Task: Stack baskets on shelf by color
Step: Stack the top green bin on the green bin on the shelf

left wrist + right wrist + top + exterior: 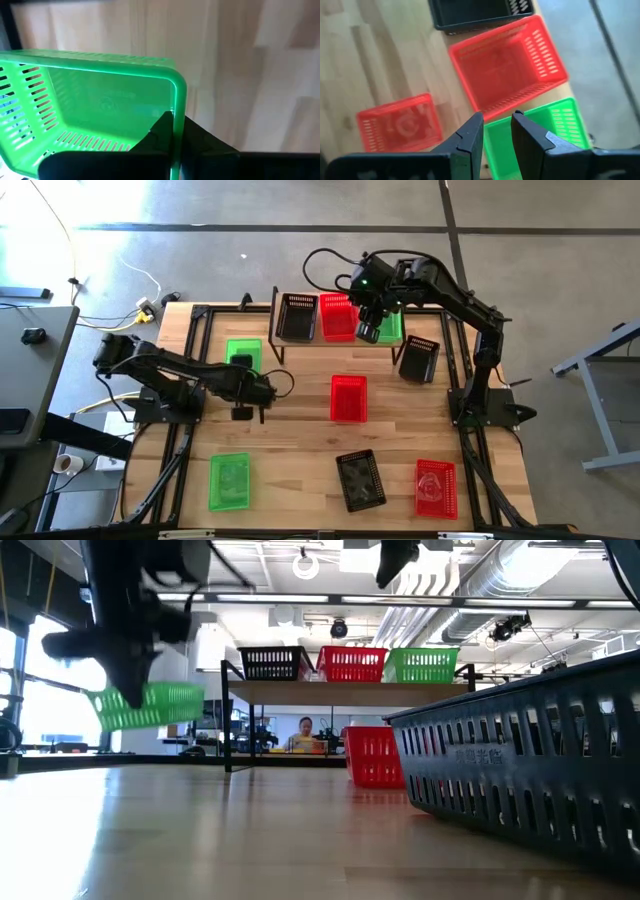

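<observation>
Desk [300, 450]: wood, baskets scattered.
Left end effector [243, 385]: pinches green basket [242, 355] rim; you carry it rightward to shelf [340, 340].
Right end effector [368, 330]: spread above shelf.

On the shelf [300, 343], the green basket [391, 328] at 3 o'clock of the row is mostly hidden under the right end effector [368, 330]. In the low view, a black basket [530, 775] runs off the frame at 3 o'clock. A distant person [304, 732] beneath the shelf is too small to make out.
</observation>
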